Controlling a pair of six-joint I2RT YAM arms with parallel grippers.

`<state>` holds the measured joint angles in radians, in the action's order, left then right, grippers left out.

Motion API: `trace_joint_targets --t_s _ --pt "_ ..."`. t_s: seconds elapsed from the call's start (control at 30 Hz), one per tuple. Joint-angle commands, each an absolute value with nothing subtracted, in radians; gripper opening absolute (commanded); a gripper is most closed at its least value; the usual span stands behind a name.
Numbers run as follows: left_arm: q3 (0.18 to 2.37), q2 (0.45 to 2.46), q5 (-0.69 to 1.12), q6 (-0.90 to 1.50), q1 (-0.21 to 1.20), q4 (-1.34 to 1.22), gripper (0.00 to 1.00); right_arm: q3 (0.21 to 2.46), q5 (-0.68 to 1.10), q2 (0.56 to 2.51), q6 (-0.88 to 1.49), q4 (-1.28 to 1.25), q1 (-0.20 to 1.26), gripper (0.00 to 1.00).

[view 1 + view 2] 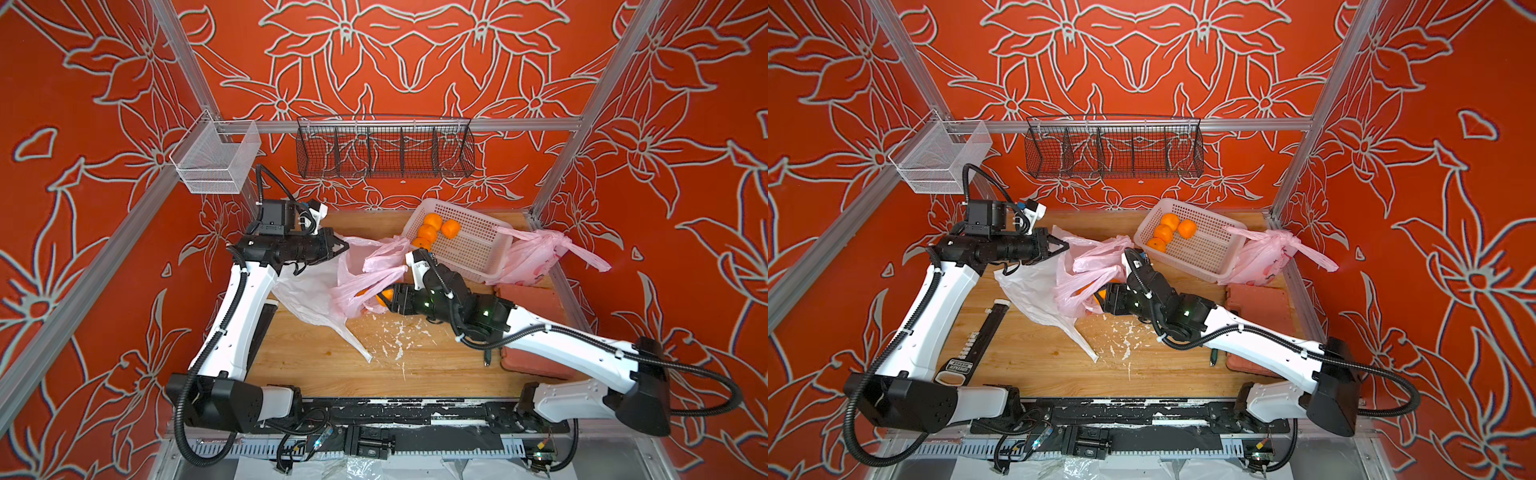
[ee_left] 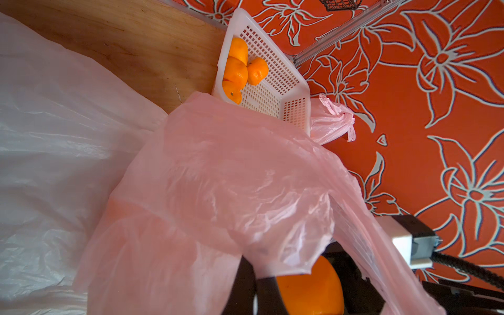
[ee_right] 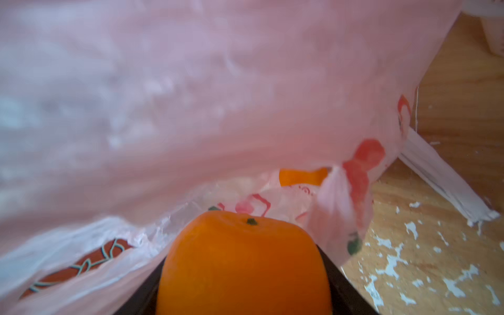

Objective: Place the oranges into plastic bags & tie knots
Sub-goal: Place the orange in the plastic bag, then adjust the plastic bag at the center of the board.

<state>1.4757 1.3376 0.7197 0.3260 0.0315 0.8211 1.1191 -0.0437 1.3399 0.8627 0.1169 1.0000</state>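
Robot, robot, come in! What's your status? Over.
Left gripper shut on pink bag. Right gripper grips orange at its mouth. Bag's top sags over opening.

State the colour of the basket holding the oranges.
White basket, clearest in the left wrist view.

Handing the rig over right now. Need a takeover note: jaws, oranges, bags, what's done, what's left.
The left gripper has its jaws shut on the rim of the open pink bag and holds it up.
The right gripper has its jaws closed on the held orange at that bag's mouth, not yet released.
A second orange lies inside the bag. The four oranges to be bagged sit in the white basket.
Done: the tied pink bag at the right rear has its knot.
Left: drop this orange, bag the rest, tie the bags. The white bag lies flat and looks unused.
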Motion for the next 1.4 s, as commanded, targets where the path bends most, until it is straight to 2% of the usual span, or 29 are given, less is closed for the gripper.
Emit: trace_joint_targets --t_s 0.0,0.1,0.2,0.3,0.5,0.6,0.87,0.97,1.17,1.37 --pt "1.463 1.319 0.725 0.32 0.026 0.803 0.0 1.213 -0.081 1.431 0.825 0.0 0.971 0.49" --pt "1.454 1.322 0.713 0.326 0.026 0.793 0.0 1.265 -0.049 1.487 0.771 0.011 0.966 0.72" --pt "1.453 1.327 0.712 0.327 0.026 0.793 0.0 1.227 -0.065 1.46 0.748 0.004 0.966 0.84" --pt "1.45 1.327 0.706 0.324 0.025 0.793 0.0 1.2 -0.097 1.427 0.733 0.028 0.966 0.84" --pt "1.433 1.323 0.693 0.323 0.02 0.787 0.0 1.154 -0.031 1.338 0.616 0.089 0.966 0.73" --pt "1.433 1.332 0.705 0.322 0.018 0.785 0.0 1.078 0.006 1.244 0.492 0.137 0.966 0.73" --pt "1.43 1.335 0.716 0.316 0.018 0.785 0.0 0.982 -0.074 1.078 0.256 0.201 0.966 0.82" --pt "1.428 1.334 0.722 0.315 0.018 0.785 0.0 1.015 -0.073 1.118 0.108 0.18 0.965 0.89" --pt "1.427 1.333 0.726 0.308 0.018 0.793 0.0 1.181 -0.011 1.293 -0.183 0.2 0.95 0.91" --pt "1.423 1.329 0.718 0.295 0.018 0.801 0.0 1.313 0.059 1.398 -0.286 0.173 0.907 0.91"
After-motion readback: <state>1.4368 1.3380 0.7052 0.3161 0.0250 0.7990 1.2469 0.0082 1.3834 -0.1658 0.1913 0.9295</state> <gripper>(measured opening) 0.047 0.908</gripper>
